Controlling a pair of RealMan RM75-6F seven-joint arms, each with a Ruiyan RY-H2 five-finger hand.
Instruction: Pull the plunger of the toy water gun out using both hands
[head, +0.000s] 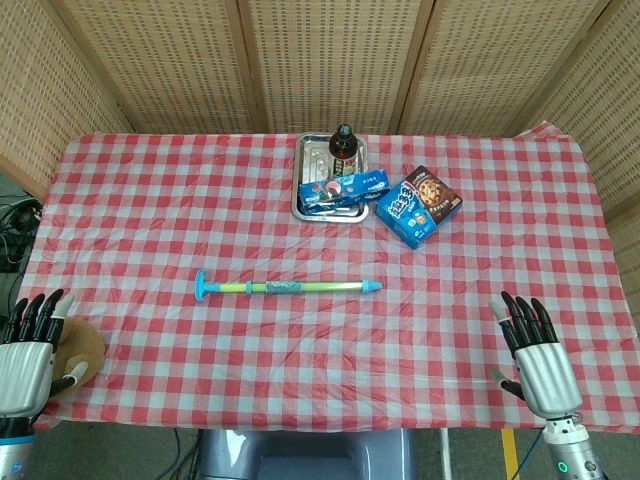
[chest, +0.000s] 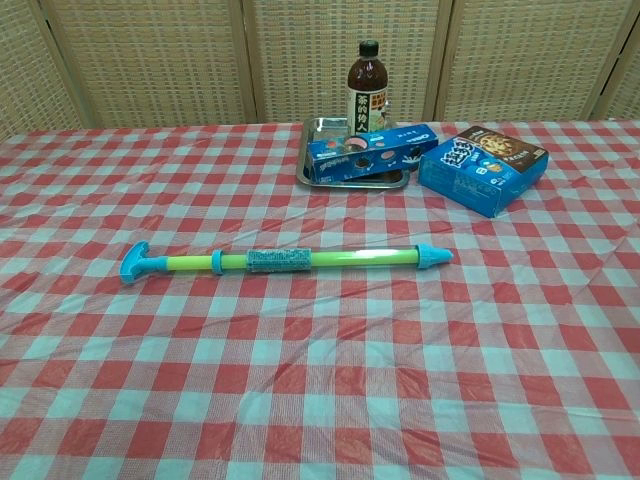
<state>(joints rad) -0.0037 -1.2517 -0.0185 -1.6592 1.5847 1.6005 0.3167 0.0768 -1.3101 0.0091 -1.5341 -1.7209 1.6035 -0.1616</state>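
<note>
Both spread, empty hands, left hand (head: 28, 350) and right hand (head: 536, 345), sit far from the slim green-and-blue plastic toy water gun (head: 288, 288); a one-sided grab could roll it across the worktop.

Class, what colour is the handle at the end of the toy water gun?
Blue handle, clearest in the chest view.

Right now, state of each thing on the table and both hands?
Water gun: lying flat, untouched, handle toward the left.
Bottle: upright in the tray, cap on.
Tray: flat, holding the bottle and a cookie pack.
Cookie pack: lying in the tray, closed.
Cookie box: flat on the cloth beside the tray, closed.
Left hand: open, empty.
Right hand: open, empty.
</note>
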